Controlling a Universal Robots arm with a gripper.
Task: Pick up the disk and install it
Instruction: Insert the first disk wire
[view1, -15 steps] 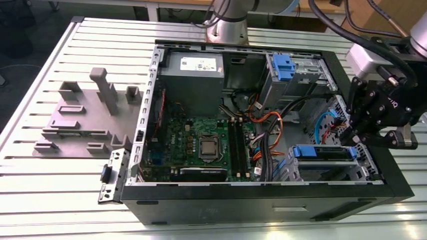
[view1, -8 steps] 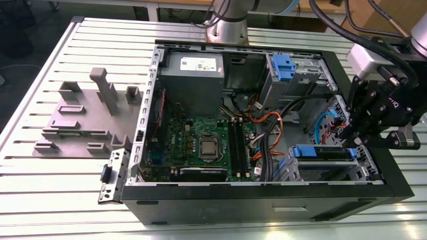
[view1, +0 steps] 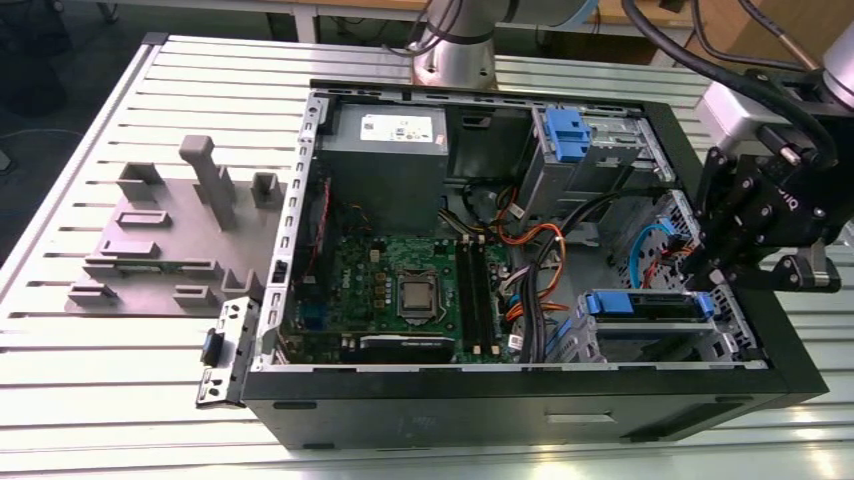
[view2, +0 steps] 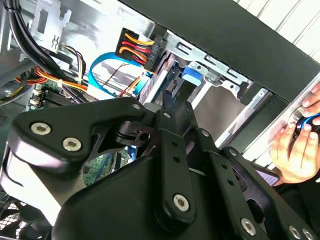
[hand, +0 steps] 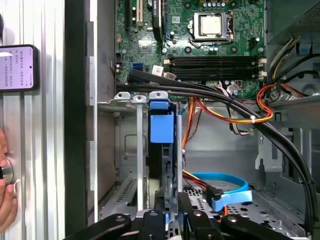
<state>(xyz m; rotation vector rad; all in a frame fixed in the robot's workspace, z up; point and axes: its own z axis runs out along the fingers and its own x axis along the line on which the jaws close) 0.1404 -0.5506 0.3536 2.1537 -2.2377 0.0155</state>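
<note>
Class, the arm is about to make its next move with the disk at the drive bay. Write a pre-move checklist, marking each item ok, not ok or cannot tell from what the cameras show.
1. Is the disk located? It sits in the metal bay inside the case. Ok.
2. Is the gripper lined up with the disk? In the first wrist view it is in line with the disk's edge. Ok.
3. Is there a firm hold on the disk? Cannot tell.
4. Are the black cables clear of the bay? They cross close past the disk's end. Cannot tell.
5. Is the person's hand away from the work? It rests on the table beside the case. Not ok.
</note>
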